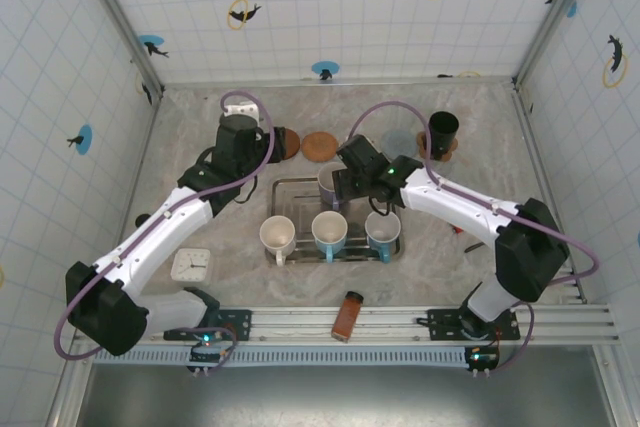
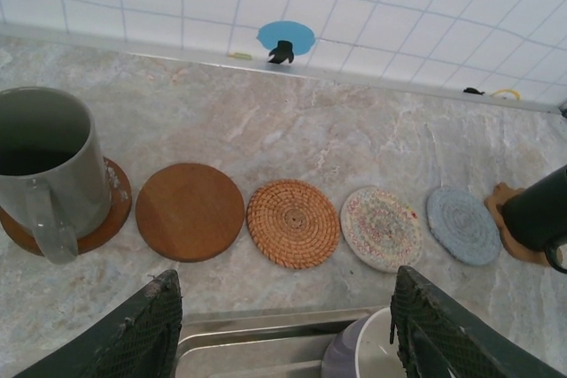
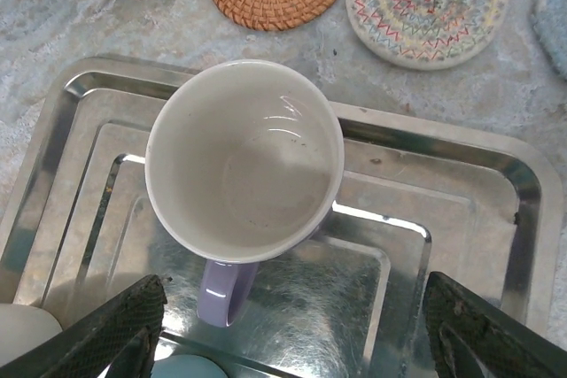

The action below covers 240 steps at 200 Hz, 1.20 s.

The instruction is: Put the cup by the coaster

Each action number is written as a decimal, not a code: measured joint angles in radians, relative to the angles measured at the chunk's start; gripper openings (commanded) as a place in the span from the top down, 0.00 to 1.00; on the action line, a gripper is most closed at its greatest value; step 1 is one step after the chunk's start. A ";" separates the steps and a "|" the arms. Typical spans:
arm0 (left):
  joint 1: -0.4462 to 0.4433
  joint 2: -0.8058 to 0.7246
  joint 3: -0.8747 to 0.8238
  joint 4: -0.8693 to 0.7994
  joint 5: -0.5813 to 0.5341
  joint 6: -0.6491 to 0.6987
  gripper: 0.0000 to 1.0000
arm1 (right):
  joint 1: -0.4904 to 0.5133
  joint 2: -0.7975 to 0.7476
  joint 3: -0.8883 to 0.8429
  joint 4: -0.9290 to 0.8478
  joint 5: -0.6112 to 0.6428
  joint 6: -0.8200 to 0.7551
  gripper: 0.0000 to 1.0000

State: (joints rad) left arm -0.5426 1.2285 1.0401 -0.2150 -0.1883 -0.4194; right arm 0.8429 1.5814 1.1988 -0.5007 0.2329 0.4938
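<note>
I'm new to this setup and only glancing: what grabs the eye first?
A lilac mug stands upright in the steel tray, the right pincer open above it. Behind the tray runs a row of coasters; a grey mug sits on the leftmost, a black cup on the far-right one.

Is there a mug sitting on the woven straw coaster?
No, the woven straw coaster lies bare; the grey mug sits on a dark coaster further left.

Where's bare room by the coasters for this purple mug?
Bare marble counter lies between the coaster row and the back wall. Free too: round wooden coaster, woven rattan coaster, patterned fabric coaster, blue-grey coaster. Crowded: the strip along the steel tray; the row ends hold a grey mug and black cup.
</note>
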 measured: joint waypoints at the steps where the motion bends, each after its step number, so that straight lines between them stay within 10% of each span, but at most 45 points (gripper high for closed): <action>1: 0.000 0.000 0.000 0.001 0.000 0.000 0.37 | 0.000 0.000 0.000 0.000 -0.001 0.000 0.23; 240: 0.000 -0.004 -0.032 0.035 -0.004 0.004 0.35 | 0.021 0.165 0.000 0.067 -0.122 0.082 0.39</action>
State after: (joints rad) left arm -0.5426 1.2247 1.0077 -0.1795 -0.1925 -0.4156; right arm 0.8642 1.7462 1.1988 -0.4339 0.1104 0.5762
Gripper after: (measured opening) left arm 0.646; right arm 0.622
